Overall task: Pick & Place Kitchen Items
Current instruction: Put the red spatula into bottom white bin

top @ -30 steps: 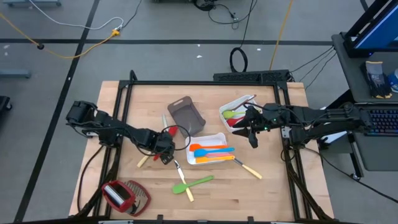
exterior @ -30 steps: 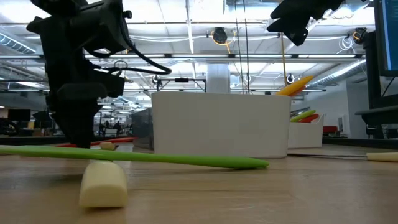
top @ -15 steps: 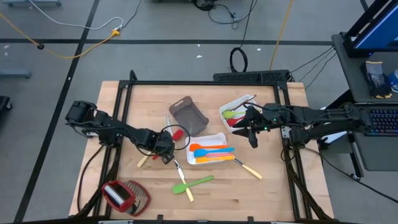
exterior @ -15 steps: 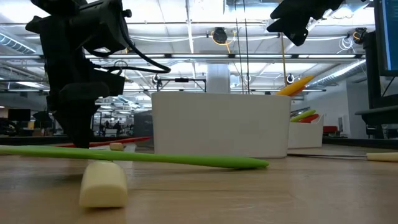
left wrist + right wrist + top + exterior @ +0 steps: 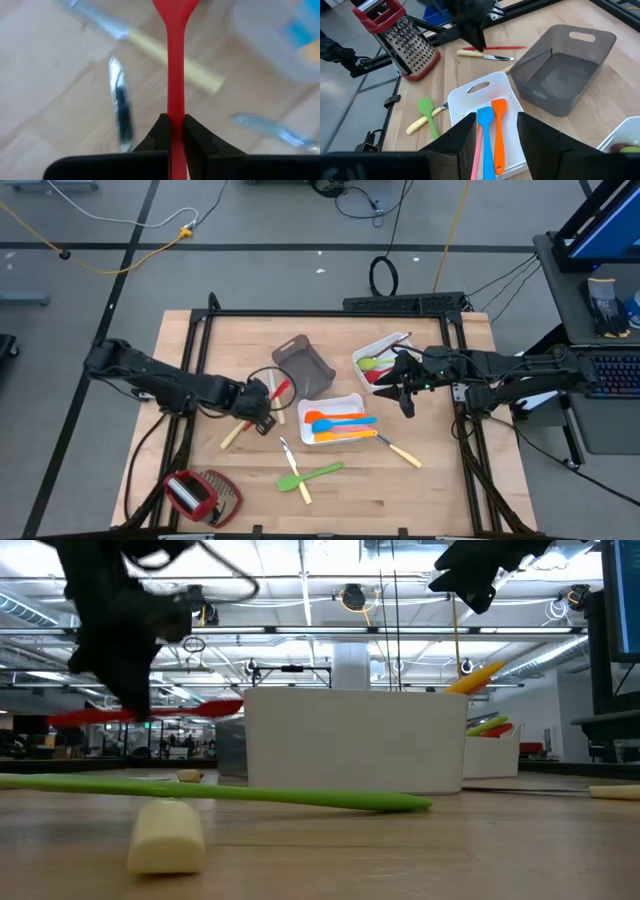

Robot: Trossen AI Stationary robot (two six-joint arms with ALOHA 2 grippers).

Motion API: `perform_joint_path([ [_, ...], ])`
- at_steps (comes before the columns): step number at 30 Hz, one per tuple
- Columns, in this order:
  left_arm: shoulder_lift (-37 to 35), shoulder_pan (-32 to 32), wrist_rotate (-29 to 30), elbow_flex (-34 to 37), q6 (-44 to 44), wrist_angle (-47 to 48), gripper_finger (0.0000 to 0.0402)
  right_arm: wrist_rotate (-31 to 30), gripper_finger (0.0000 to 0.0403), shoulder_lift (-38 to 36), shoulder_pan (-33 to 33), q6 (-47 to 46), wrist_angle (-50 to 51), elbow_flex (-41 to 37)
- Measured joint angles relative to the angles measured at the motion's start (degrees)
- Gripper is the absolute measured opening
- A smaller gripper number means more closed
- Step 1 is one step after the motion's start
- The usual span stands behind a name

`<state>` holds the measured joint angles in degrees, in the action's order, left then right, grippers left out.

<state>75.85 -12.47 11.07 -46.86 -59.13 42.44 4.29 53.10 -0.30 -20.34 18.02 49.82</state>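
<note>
A red utensil [image 5: 281, 389] hangs above the table left of the middle white tray [image 5: 352, 399], with my left gripper [image 5: 266, 403] shut on it. In the low view the red utensil [image 5: 200, 708] lies level, well above the wood. That tray holds blue, orange and pink utensils [image 5: 486, 131]. A green spatula [image 5: 318, 473] and pale-handled knives [image 5: 234, 435] lie flat on the table. My right gripper [image 5: 405, 394] hovers open between the two white trays, nothing between its fingers [image 5: 462, 136]. My left gripper pinches the red utensil's slim handle [image 5: 176, 107] between its two fingers [image 5: 161, 132], about midway along its length. The fingers come from above, pointing down. The utensil is lifted clear of the table and stays about level.
A grey tray [image 5: 301, 364] stands at the middle back. A second white tray [image 5: 372, 352] at the back right holds green and red utensils. A red-and-silver grater [image 5: 200, 494] lies at the near left. More knives [image 5: 399, 450] lie near the middle tray.
My left gripper has shut on the red utensil's handle and risen. The utensil, which lay on the table, now hangs level and clear of it.
</note>
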Motion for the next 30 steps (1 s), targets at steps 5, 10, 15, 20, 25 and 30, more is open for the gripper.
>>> perform_joint_path([
  [5, -4.57, 0.00, 4.30, -4.30, 1.85, -3.93, 0.0008, 0.00, 0.0134, 0.03, 0.00, 0.09, -0.29, 0.00],
  [10, -8.39, 0.25, 9.61, -5.85, 10.43, -20.38, 0.0001, 0.17, 0.0134, 0.65, 0.00, 0.02, -2.55, -0.02],
  [15, -9.31, 1.45, 10.03, -5.85, 19.86, -38.03, 0.0001, 0.36, 0.0134, 2.86, 0.00, 0.02, -12.11, 0.00],
  [20, -8.65, 2.81, 9.95, -5.85, 24.73, -50.14, 0.0001, 1.86, 0.0134, 6.16, 0.00, 0.03, -24.81, 0.02],
  [25, -7.35, 3.83, 9.91, -5.82, 26.31, -59.08, 0.0000, 4.97, 0.0136, 10.74, 0.01, 0.16, -38.24, 0.02],
  [30, -5.51, 4.67, 9.46, -5.88, 27.36, -67.21, 0.0000, 7.94, 0.0159, 15.75, 0.02, 0.02, -46.24, 0.02],
])
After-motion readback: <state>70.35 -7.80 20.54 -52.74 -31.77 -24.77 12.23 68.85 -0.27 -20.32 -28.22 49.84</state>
